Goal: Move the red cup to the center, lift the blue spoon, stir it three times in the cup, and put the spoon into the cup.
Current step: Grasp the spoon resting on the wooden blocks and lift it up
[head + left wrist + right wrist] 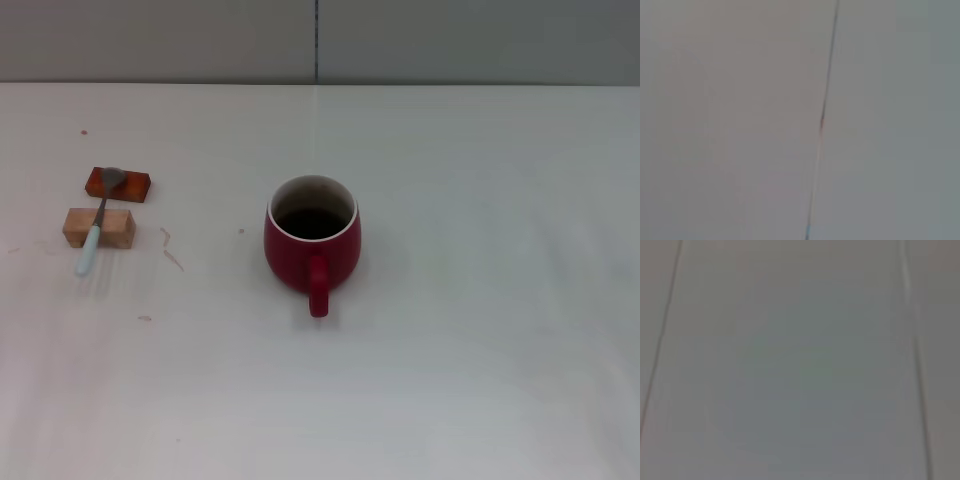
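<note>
Cup (311,243) upright mid-table, handle twd robot. Spoon (95,226) well left of cup, propped on two blocks (99,227). Light, thin, slippery; pinch blue handle. Grippers unseen, can't tell state.

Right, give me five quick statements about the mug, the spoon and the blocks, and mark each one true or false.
1. The red mug stands upright on the white table. True.
2. The spoon is inside the mug. False: it lies across two small blocks to the mug's left.
3. The mug's handle points toward the robot. True.
4. The spoon's metal bowl rests on the pale wooden block. False: the bowl rests on the red-brown block; the pale block props up the handle.
5. A robot hand is gripping the mug. False: no hand shows in any view, and the wrist views show only blank grey surface.
</note>
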Action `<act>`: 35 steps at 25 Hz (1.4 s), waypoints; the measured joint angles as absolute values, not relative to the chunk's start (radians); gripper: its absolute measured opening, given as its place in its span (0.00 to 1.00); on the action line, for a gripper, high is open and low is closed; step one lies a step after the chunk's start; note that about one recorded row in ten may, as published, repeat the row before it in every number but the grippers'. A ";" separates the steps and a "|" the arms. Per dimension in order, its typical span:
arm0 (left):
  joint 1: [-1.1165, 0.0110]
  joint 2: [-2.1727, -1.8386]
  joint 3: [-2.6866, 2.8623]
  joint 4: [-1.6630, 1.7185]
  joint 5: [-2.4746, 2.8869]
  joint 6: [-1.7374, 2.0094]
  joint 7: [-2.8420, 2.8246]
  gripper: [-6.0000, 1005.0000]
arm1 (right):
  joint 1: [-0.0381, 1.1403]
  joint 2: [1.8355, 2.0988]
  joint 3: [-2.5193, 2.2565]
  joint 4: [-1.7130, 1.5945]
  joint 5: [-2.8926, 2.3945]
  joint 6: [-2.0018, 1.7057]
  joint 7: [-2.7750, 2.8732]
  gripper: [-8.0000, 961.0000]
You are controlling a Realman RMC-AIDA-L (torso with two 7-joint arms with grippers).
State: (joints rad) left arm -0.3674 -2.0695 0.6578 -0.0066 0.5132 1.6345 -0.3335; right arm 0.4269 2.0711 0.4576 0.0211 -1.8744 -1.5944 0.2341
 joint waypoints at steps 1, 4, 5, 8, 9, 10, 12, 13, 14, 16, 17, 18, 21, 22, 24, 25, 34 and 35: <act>-0.358 -2.070 0.678 -0.014 0.513 1.666 -0.329 0.78 | 0.429 2.071 0.478 0.007 -1.872 -1.605 0.241 0.53; -0.319 -2.071 0.754 -0.073 0.515 1.783 -0.299 0.78 | 0.456 2.068 0.562 -0.048 -1.870 -1.608 0.243 0.57; -0.319 -2.071 0.754 -0.073 0.515 1.783 -0.299 0.78 | 0.469 2.065 0.575 -0.061 -1.870 -1.598 0.243 0.58; -0.288 -2.072 0.770 -0.199 0.523 1.881 -0.197 0.78 | 0.497 2.049 0.599 -0.073 -1.868 -1.553 0.245 0.59; -0.288 -2.072 0.770 -0.199 0.523 1.881 -0.197 0.78 | 0.497 2.049 0.599 -0.073 -1.868 -1.553 0.245 0.59; -0.284 -2.073 0.771 -0.232 0.533 1.894 -0.169 0.78 | 0.506 2.043 0.602 -0.074 -1.868 -1.539 0.244 0.59; -0.275 -2.074 0.770 -0.323 0.575 1.922 -0.089 0.78 | 0.521 2.034 0.604 -0.075 -1.868 -1.515 0.244 0.59; -0.271 -2.074 0.764 -0.408 0.616 1.946 -0.004 0.78 | 0.539 2.024 0.604 -0.077 -1.868 -1.489 0.239 0.59; -0.271 -2.074 0.764 -0.408 0.616 1.946 -0.004 0.78 | 0.539 2.024 0.604 -0.077 -1.868 -1.489 0.239 0.59; -0.271 -2.073 0.758 -0.502 0.653 1.964 0.092 0.78 | 0.555 2.018 0.605 -0.081 -1.868 -1.465 0.235 0.59; -0.273 -2.072 0.755 -0.540 0.665 1.970 0.133 0.78 | 0.563 2.015 0.605 -0.083 -1.867 -1.454 0.235 0.59; -0.278 -2.068 0.749 -0.632 0.686 1.978 0.203 0.78 | 0.574 2.011 0.605 -0.084 -1.867 -1.439 0.234 0.59; -0.283 -2.065 0.739 -0.708 0.709 1.983 0.256 0.78 | 0.584 2.007 0.605 -0.084 -1.867 -1.418 0.233 0.59; -0.285 -2.065 0.735 -0.733 0.716 1.983 0.276 0.78 | 0.589 2.005 0.605 -0.084 -1.867 -1.406 0.233 0.59; -0.292 -2.064 0.722 -0.792 0.725 1.971 0.331 0.78 | 0.594 2.005 0.605 -0.084 -1.867 -1.388 0.232 0.59; -0.295 -2.064 0.719 -0.809 0.725 1.963 0.348 0.78 | 0.595 2.004 0.606 -0.084 -1.867 -1.381 0.232 0.59; -0.314 -2.059 0.693 -0.865 0.720 1.852 0.384 0.77 | 0.595 2.005 0.606 -0.077 -1.867 -1.372 0.232 0.58; -0.316 -2.058 0.689 -0.862 0.720 1.838 0.383 0.77 | 0.595 2.008 0.606 -0.076 -1.867 -1.374 0.232 0.58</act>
